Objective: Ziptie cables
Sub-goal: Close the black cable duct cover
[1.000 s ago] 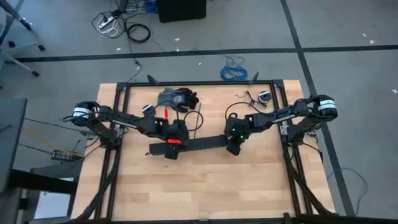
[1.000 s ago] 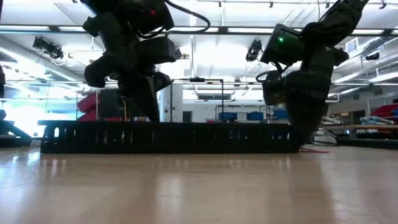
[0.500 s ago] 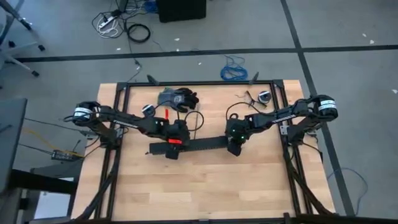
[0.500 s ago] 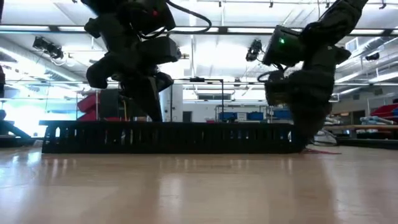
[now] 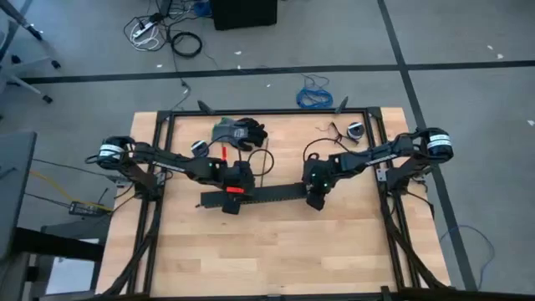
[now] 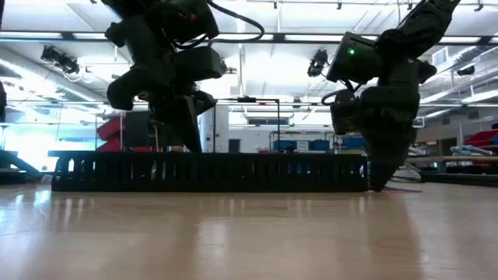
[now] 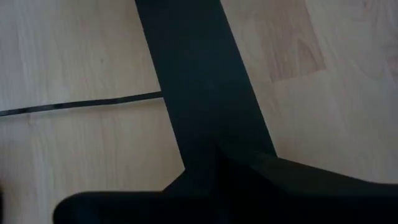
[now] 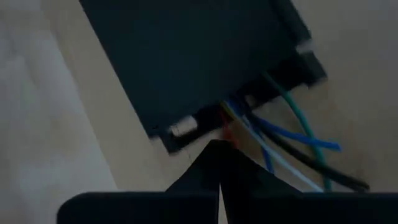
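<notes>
Two grippers worked near the middle and at the right end of a long black strip (image 5: 272, 194) lying across the middle of the table (image 5: 276, 251). The left gripper (image 5: 227, 201) hung low over the strip near its middle, well in from the table's left edge; its fingers could not be told open or closed, since the left wrist view showed only the strip (image 7: 199, 93) and a thin dark line (image 7: 81, 104) on the wood. The right gripper (image 5: 314, 199) stood at the strip's right end, fingers (image 8: 214, 168) brought together to a point with nothing visibly between them. The cables (image 8: 286, 146), thin wires in blue, green, white, black and red, emerged from that end of the strip (image 8: 186, 56) and lay on the table just beside the fingertips. A dark glove (image 5: 238, 132) lay near the far edge.
</notes>
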`<state>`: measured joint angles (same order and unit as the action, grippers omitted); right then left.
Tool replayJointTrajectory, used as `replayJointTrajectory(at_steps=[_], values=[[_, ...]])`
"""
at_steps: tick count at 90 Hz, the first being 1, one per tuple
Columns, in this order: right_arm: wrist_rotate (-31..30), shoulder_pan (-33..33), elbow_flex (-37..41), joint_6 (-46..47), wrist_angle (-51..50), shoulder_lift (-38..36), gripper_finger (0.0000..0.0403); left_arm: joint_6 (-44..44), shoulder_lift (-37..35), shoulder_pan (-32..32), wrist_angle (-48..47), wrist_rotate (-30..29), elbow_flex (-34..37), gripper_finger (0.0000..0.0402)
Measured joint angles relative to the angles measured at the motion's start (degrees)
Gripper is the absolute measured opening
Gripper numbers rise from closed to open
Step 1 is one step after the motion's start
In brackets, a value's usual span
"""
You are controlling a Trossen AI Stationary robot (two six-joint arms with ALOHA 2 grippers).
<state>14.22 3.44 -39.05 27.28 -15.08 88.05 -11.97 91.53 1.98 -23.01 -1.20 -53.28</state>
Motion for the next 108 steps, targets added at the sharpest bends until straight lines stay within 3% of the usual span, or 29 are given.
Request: replayJointTrajectory(at_steps=[63,77,87,108], values=[[-1.46,0.09,0.20,-1.37,4.48,0.04,0.0000,0.04,0.09,-0.04,1.60,0.40,0.27,0.0000],[0.59,0.17,0.01,-2.14,7.37,3.54,0.0000,0.04,0.09,-0.02,2.06,0.40,0.29,0.0000],[0.37,0.20,-1.11,-2.97,4.71,3.95,0.0000,0.17,0.13,-0.02,2.43,0.40,0.29,0.0000],[-4.56,0.39,-3.15,-4.35,-4.31,-2.12,0.0000,0.22,0.20,-0.02,2.69,0.41,0.18,0.0000]])
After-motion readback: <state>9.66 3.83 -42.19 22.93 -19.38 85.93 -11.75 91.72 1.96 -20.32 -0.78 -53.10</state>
